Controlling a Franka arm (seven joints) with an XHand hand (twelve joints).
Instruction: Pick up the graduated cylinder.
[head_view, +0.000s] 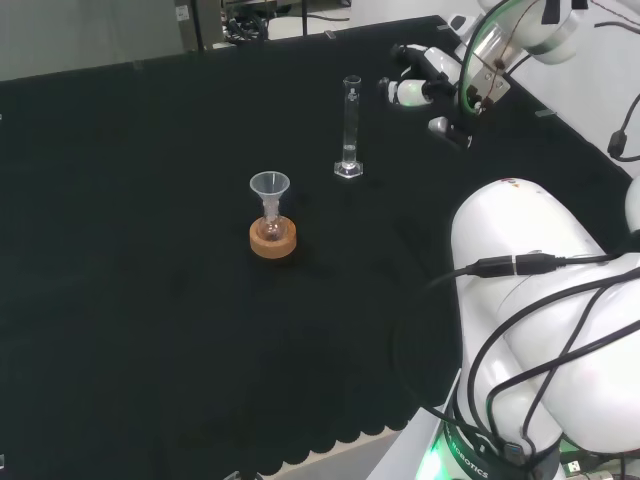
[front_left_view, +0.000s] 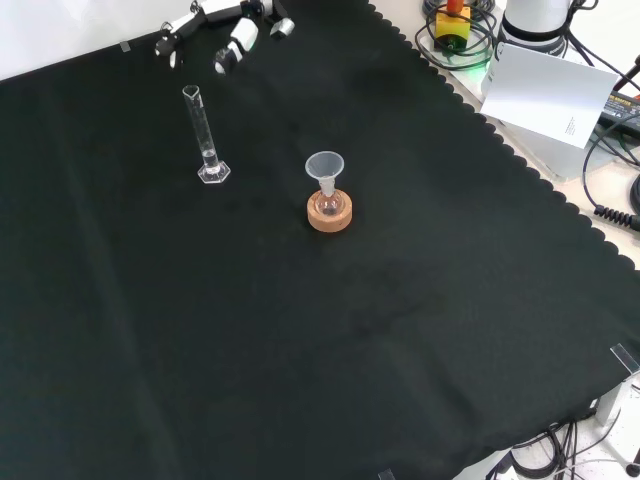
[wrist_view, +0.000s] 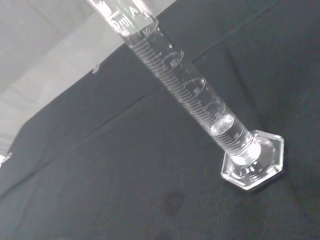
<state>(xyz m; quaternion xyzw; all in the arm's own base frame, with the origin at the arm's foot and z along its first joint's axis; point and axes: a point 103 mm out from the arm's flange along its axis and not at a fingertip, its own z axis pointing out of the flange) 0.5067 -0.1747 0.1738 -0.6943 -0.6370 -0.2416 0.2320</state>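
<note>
A clear glass graduated cylinder (head_view: 350, 128) stands upright on its hexagonal foot on the black cloth. The front view has this cylinder (front_left_view: 204, 137) at the upper left, and the wrist view has the cylinder (wrist_view: 200, 105) close, with a little clear liquid near its bottom. The black and white hand (head_view: 425, 80) hovers to the right of the cylinder's top in the head view, a short gap apart. In the front view the hand (front_left_view: 230, 25) is beyond the cylinder, at the top edge. Its fingers are spread and relaxed, holding nothing.
A small round flask with a clear funnel (head_view: 270, 190) in its neck sits on a cork ring (head_view: 273, 238) near the cloth's middle; the front view shows that ring (front_left_view: 329, 212) to the right of the cylinder. The arm's white links (head_view: 540, 290) stand at the head view's right.
</note>
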